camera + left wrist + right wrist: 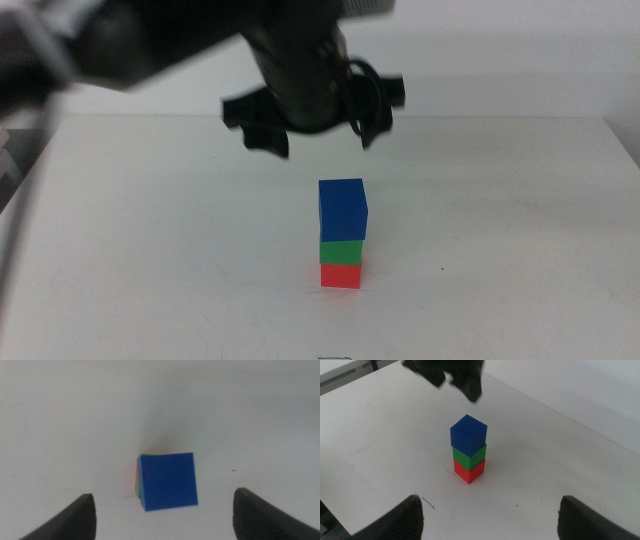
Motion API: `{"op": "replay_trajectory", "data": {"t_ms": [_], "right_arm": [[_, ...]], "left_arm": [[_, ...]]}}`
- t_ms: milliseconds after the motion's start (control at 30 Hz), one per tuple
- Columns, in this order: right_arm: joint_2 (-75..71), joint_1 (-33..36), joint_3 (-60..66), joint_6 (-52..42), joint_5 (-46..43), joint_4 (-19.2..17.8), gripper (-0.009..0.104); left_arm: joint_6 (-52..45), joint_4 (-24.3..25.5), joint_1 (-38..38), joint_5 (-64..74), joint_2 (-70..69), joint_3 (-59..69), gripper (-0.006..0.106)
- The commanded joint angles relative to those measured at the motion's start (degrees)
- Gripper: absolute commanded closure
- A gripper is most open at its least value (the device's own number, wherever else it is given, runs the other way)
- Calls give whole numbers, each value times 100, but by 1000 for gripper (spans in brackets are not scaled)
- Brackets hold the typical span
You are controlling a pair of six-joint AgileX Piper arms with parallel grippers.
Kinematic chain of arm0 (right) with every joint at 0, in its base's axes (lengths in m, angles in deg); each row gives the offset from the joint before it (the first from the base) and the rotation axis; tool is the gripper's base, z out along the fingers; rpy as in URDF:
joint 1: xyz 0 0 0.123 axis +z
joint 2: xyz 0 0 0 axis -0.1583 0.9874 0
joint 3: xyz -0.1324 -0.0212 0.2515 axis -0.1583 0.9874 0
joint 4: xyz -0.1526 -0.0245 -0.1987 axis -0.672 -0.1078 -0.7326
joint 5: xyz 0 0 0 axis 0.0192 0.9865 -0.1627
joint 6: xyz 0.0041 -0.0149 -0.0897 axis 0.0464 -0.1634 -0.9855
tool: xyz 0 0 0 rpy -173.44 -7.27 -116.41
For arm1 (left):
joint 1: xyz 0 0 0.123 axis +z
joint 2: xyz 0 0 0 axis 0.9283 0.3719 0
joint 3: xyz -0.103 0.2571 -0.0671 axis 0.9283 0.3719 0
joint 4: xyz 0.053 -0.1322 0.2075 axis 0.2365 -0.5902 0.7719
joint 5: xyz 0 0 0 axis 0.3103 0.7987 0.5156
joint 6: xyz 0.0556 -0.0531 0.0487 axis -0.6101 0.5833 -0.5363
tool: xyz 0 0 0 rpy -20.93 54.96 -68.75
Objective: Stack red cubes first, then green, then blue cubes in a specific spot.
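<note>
Left end effector (313,125) hangs above the stack, jaws wide apart, nothing between them. In the left wrist view the blue cube (168,481) sits centred in the gap, well clear of both tips.

Right end effector (487,515) waits high at the 6 o'clock side of the desk (150,230), jaws also spread, empty.

Stack looks done: red cube (341,275) on the desk, green cube (342,251) on it, blue on top. Blue is twisted a bit vs green, w/ slight overhang in the wrist view.

Step in hand, imo: retreat. Do it well = go straight up, no lateral drift, jaws left apart until well above the top face. Swing away toward 9 o'clock only after clearance. Tall narrow tower, any brush topples it.
</note>
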Motion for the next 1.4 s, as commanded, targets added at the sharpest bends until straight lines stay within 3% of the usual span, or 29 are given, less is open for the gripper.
{"op": "replay_trajectory", "data": {"t_ms": [0, 400, 533, 700, 900, 1367], "right_arm": [[21, -37, -142, -87, -372, -71, 6], [21, -37, -142, -87, -372, -65, 6], [6, -37, -142, -87, -372, -116, 6], [11, -37, -142, -87, -372, -115, 6], [11, -37, -142, -87, -372, -115, 6], [11, -37, -142, -87, -372, -115, 6]], "left_arm": [[-158, 71, -24, -134, -587, -208, 7], [-2169, 348, 229, 187, -2051, -140, 7], [-3051, -321, 971, -81, -2661, 182, 7], [-4396, -1333, 2458, -705, -3745, 1008, 7], [-4592, -1441, 3417, -1046, -4669, 1658, 7], [-4487, -1317, 3478, -1008, -5257, 1742, 7]]}}
